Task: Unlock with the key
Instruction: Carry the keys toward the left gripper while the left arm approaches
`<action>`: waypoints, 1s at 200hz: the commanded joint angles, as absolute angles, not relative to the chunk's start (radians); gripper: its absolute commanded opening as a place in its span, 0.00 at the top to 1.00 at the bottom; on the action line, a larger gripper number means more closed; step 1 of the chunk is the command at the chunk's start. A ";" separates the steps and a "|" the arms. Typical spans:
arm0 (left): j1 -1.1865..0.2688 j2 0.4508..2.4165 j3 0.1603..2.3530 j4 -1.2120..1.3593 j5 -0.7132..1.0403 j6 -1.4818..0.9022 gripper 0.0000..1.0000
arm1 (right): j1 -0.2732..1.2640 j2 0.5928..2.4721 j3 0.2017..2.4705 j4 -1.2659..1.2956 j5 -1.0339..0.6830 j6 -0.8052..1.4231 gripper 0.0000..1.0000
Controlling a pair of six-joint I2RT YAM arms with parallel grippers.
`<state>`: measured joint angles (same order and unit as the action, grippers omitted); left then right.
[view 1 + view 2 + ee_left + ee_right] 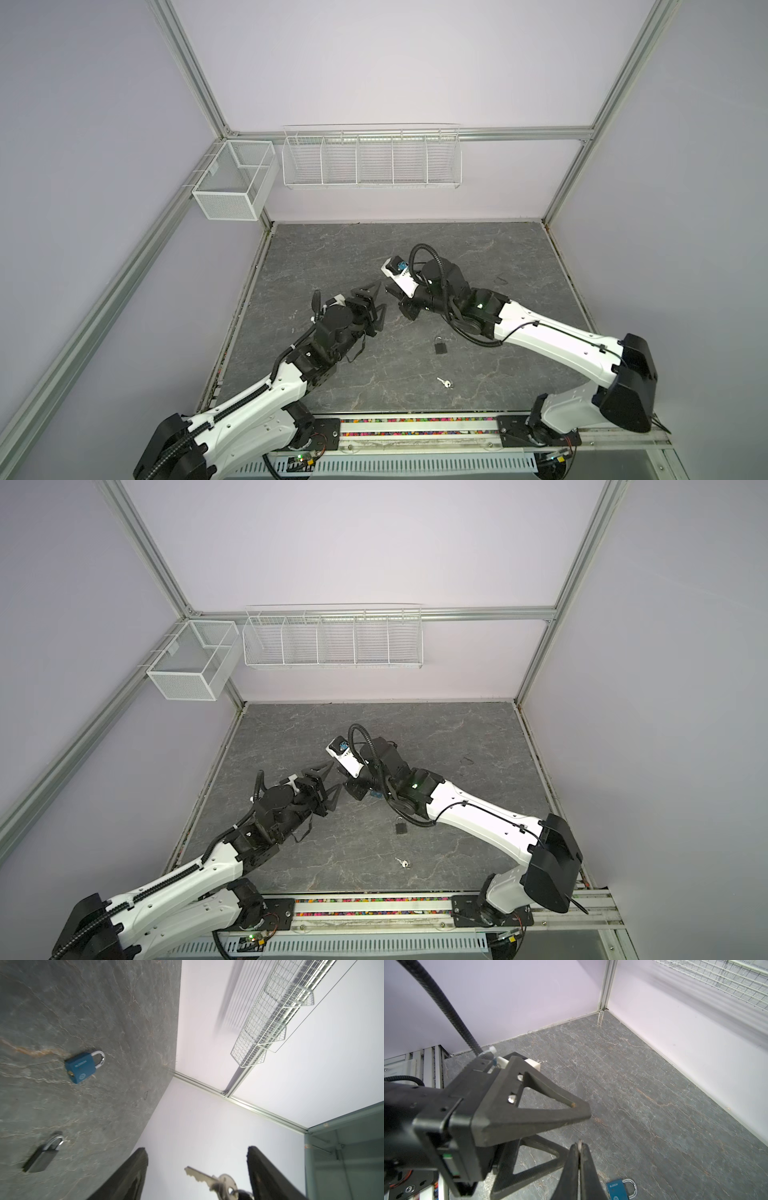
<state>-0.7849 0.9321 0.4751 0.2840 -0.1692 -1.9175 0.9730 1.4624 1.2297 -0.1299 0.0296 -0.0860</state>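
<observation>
A silver key (204, 1176) with a ring on its bow is pinched in my right gripper (580, 1144), which is shut on it; only its thin metal edge (580, 1142) shows between the pads. My left gripper (197, 1149) is open, and the key sits between its fingers, touching neither. In a top view the two grippers meet tip to tip, left (380, 296) and right (390, 290), above the table's middle. A blue padlock (83, 1068) lies flat, shackle closed, under the right arm (620, 1188). A dark grey padlock (440, 345) lies nearer the front.
A second small key (444, 383) lies on the grey stone tabletop (498, 249) near the front. Two white wire baskets (370, 160) (232, 183) hang on the back and left walls. Walls close the table on three sides.
</observation>
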 commanded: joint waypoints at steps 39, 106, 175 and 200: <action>-0.801 0.997 0.511 0.445 -0.234 -2.047 0.27 | 0.987 1.497 1.224 -0.048 0.017 -0.056 0.94; -0.802 0.945 0.478 0.432 -0.298 -2.072 0.38 | 0.991 1.491 1.191 -0.046 0.039 -0.062 0.94; -0.802 0.939 0.499 0.375 -0.293 -2.054 0.54 | 0.992 1.454 1.169 -0.037 0.037 -0.069 0.94; -0.802 0.942 0.491 0.375 -0.300 -2.045 0.56 | 0.992 1.442 1.166 -0.044 0.037 -0.077 0.94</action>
<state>-0.7998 0.9405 0.4751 0.3763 -0.2848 -2.0407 0.9882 1.4914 1.1828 -0.0479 0.0338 -0.0673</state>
